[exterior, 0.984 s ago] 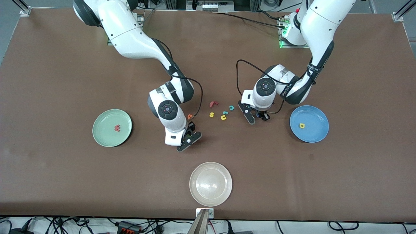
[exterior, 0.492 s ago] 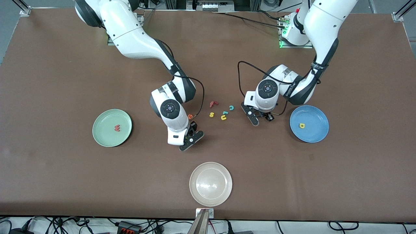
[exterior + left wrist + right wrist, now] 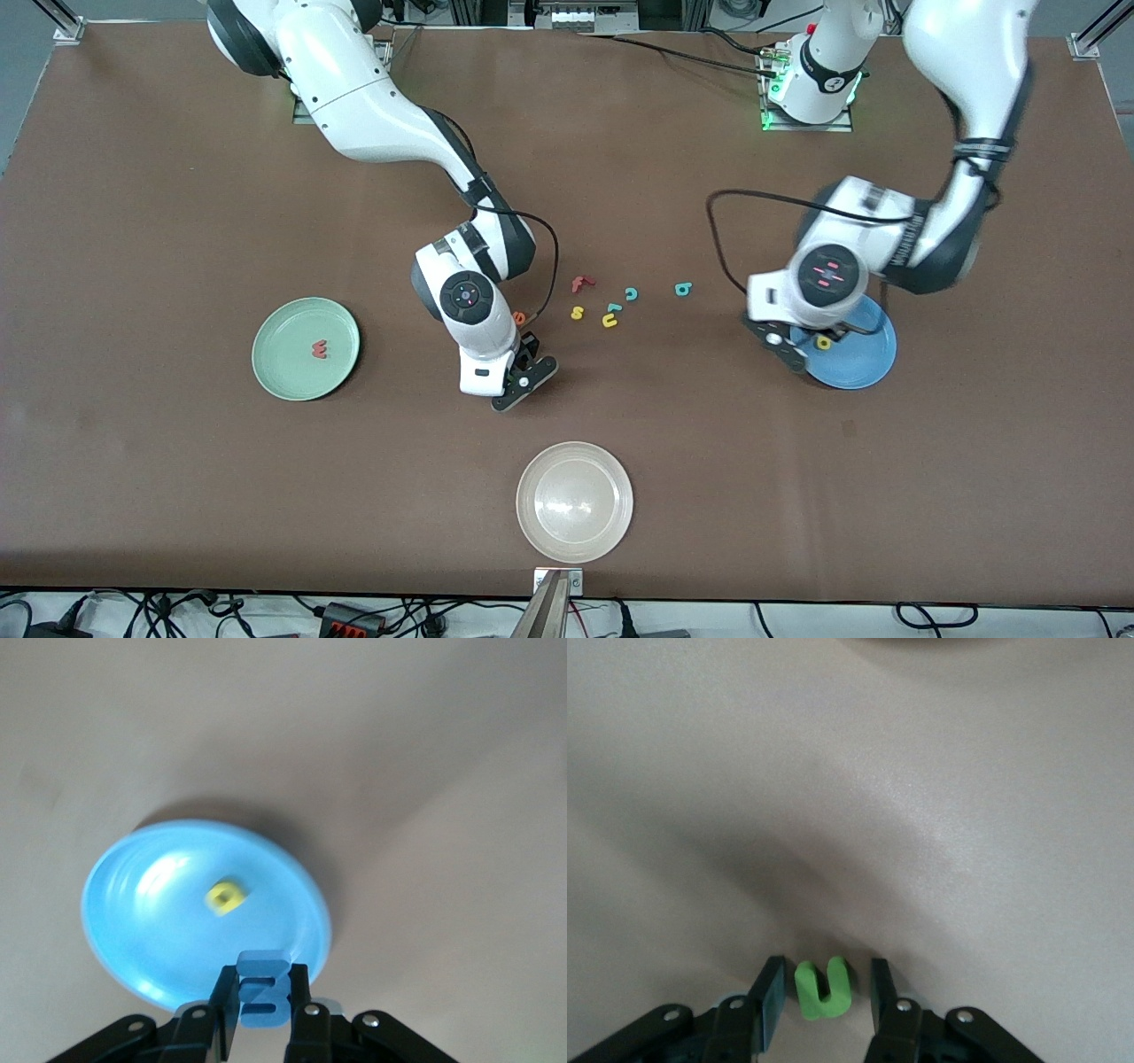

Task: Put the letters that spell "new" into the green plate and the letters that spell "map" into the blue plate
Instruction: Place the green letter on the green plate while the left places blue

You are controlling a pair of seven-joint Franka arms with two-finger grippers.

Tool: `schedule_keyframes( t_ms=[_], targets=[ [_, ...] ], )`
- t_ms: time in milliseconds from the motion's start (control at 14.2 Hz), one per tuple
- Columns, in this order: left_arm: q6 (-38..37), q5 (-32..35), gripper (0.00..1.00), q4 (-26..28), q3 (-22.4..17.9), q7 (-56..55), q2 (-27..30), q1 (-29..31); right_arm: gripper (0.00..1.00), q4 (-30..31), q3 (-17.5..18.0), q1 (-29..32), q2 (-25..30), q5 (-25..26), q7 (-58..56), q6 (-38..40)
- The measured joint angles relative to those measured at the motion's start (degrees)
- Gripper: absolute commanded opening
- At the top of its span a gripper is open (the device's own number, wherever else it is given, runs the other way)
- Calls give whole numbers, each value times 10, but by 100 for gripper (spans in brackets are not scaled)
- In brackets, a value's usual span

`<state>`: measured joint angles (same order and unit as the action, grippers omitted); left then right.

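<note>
My left gripper (image 3: pixel 263 975) is shut on the blue "m" (image 3: pixel 264 1005) and hangs over the rim of the blue plate (image 3: pixel 858 361), where the yellow "a" (image 3: pixel 824 342) lies. My right gripper (image 3: pixel 524 379) is low at the table, open, with its fingers on either side of the green "n" (image 3: pixel 824 992) and a gap on each side. The "n" is hidden in the front view. The orange "e" (image 3: pixel 520 316) lies just beside the right wrist. The teal "p" (image 3: pixel 682 289) lies alone on the table. The reddish "w" (image 3: pixel 320 349) rests in the green plate (image 3: pixel 283 359).
Mid-table lie a red "f" (image 3: pixel 581 283), yellow "s" (image 3: pixel 578 312), teal "c" (image 3: pixel 631 293), yellow "u" (image 3: pixel 609 321) and a small teal piece (image 3: pixel 614 307). A whitish-beige plate (image 3: pixel 574 532) sits near the front edge.
My left arm has swung away from the letter cluster to the blue plate with the "m", uncovering the teal "p". My right gripper's fingers have drawn closer together around the "n".
</note>
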<state>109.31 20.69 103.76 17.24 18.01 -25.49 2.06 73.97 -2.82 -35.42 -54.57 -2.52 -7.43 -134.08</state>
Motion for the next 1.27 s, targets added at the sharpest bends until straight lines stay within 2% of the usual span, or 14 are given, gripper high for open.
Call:
schedule_keyframes(
  t_ms=[70,141,351,422,492,703,843,1054,1265],
  targets=[
    [0,0,7,2,0,4,-4,26,0,-2,-1,0,0,0,0,0],
    [0,0,8,6,0,4,-8,46,0,-3,-1,0,0,0,0,3],
    [26,0,27,34,1,0,-15,75,0,-16,-9,5,5,0,1,50],
    [47,0,52,51,1,-11,-17,78,0,-21,-15,13,14,0,2,80],
    [65,0,100,65,1,-24,-20,79,0,-21,-22,26,28,0,3,118],
    [87,0,100,79,2,-44,-36,79,0,-18,-42,96,68,0,-3,243],
    [88,0,100,75,6,-45,-35,79,0,-7,-51,146,85,0,-26,282],
    [81,0,100,63,34,-59,-19,79,0,45,-53,193,111,0,-45,282],
    [36,0,100,45,105,-151,1,79,0,133,-61,202,160,5,-46,240]
  ],
)
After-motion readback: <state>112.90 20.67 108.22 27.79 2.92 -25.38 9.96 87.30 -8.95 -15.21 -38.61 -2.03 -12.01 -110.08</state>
